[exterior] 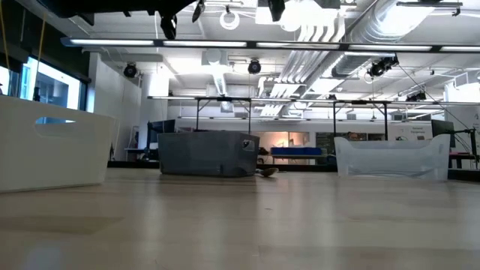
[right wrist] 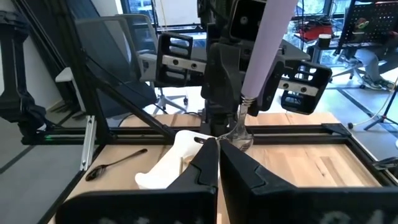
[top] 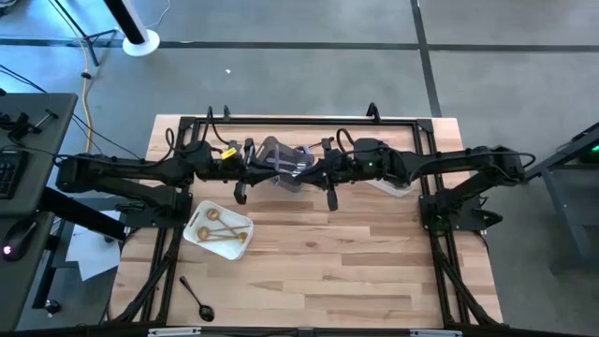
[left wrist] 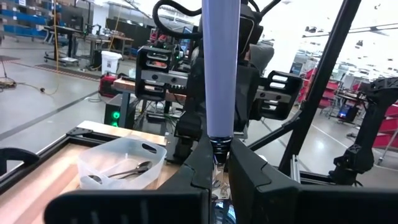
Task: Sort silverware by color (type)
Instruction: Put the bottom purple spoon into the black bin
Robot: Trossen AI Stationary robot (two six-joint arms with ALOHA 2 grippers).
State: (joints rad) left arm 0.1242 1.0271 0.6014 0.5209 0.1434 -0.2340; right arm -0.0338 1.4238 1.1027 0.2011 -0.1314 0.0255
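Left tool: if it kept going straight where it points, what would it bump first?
The left tool would probably meet the right arm, facing it head-on; the gap is hard to judge.

Silverware partly sorted by colour.
Gold pieces (top: 221,230) lie flat in the white tray (top: 192,232); one black spoon (top: 197,299) lies alone on the desk (top: 346,271); each set of fingers pinches a lilac-handled piece (left wrist: 221,68), handles upright.

Legible text, labels, brands, numbers, signs: none in any view. Signs and screens in the room beyond the worktop (top: 374,253) are too small to read.
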